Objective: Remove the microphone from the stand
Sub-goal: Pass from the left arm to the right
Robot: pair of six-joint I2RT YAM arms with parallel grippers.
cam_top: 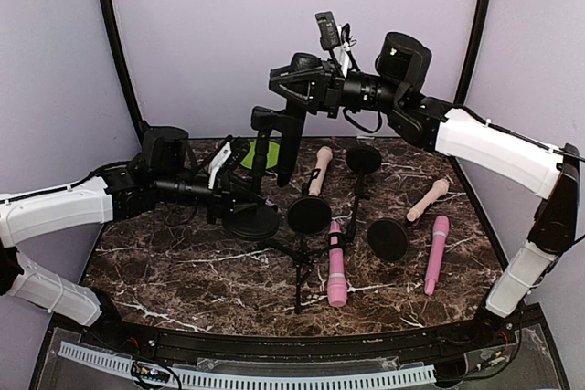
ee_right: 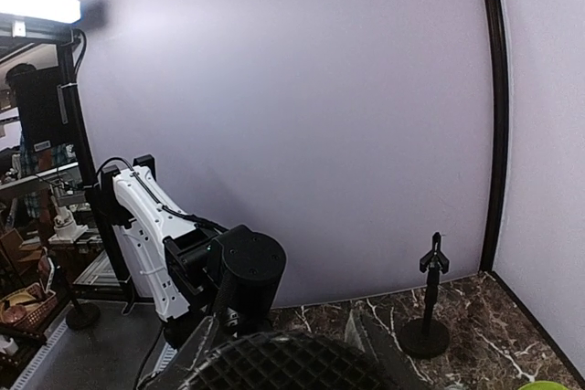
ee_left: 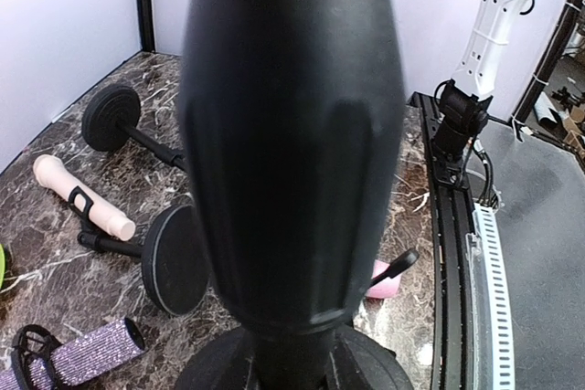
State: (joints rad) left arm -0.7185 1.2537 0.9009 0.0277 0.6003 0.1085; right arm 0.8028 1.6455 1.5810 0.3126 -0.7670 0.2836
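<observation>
The black microphone (cam_top: 289,148) stands upright at the centre of the top view, seated in its stand (cam_top: 255,222). The right gripper (cam_top: 285,89) sits over its mesh head; those jaws have closed on it. The left gripper (cam_top: 222,200) pinches the stand low down. We should brace the stand and lift straight up. Pink microphones (cam_top: 336,267) lie around on the dark marble tabletop (cam_top: 174,271), with lilac walls (cam_top: 201,34) behind.
</observation>
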